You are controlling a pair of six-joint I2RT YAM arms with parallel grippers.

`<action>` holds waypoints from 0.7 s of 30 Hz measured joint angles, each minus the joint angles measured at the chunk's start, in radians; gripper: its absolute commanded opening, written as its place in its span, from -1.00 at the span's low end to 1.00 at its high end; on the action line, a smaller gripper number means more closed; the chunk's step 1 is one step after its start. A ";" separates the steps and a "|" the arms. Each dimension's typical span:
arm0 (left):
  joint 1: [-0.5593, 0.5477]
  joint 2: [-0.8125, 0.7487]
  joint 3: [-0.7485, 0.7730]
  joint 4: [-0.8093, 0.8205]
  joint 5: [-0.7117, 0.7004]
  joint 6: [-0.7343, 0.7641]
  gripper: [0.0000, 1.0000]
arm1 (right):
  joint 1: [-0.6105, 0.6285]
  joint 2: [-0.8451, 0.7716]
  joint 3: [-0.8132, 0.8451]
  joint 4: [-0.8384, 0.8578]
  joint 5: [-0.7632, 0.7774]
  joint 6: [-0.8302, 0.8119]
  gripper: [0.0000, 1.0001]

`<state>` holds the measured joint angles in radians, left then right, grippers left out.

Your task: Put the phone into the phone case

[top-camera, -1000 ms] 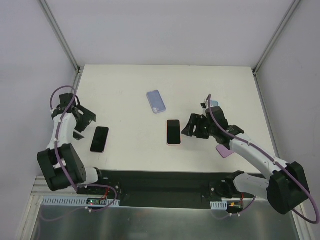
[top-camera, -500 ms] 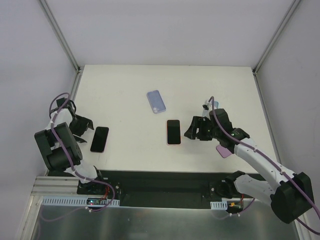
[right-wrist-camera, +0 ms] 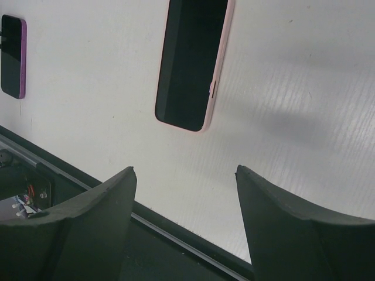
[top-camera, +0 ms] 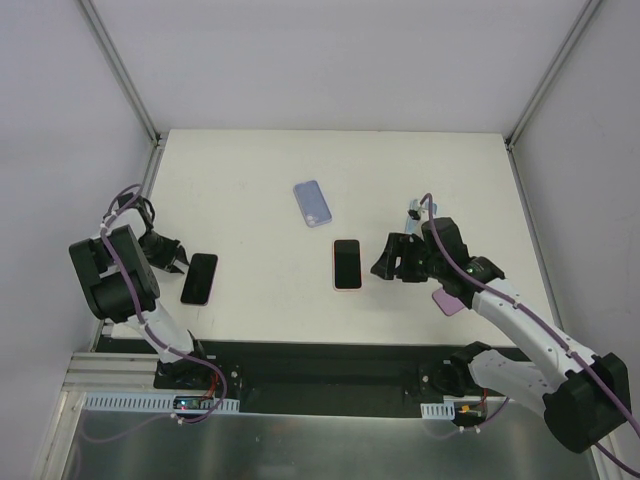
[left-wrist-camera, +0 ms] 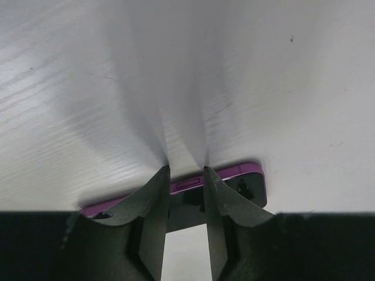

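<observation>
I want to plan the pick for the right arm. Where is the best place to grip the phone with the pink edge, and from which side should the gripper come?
Probably by its two long edges near the middle, coming straight down from above. The pink-edged phone lies flat, screen up, so only its thin sides offer opposing faces. The right gripper is open beside it and would need to move over it.

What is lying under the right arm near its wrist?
A pink phone case lies on the table, partly sticking out beneath the right arm. Only its lower corner shows; the rest is covered by the arm, so whether anything sits inside it cannot be seen.
</observation>
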<state>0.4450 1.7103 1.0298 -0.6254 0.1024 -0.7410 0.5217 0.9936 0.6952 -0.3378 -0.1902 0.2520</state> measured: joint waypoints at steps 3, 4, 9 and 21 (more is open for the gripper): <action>-0.026 0.006 0.000 0.008 0.011 0.007 -0.41 | 0.000 0.000 0.003 -0.005 0.002 0.000 0.42; -0.040 0.008 0.000 0.012 0.018 0.010 -0.41 | 0.000 0.000 0.003 -0.007 0.003 0.001 0.42; -0.139 0.024 0.008 0.023 0.043 0.034 -0.41 | 0.000 -0.005 0.003 -0.016 0.014 0.003 0.42; -0.409 -0.070 -0.125 0.124 0.171 0.045 -0.28 | 0.000 -0.089 -0.002 -0.027 0.050 0.009 0.43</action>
<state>0.0364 1.6405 0.9047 -0.5014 0.2729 -0.6956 0.5217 0.9043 0.6930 -0.3653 -0.1398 0.2611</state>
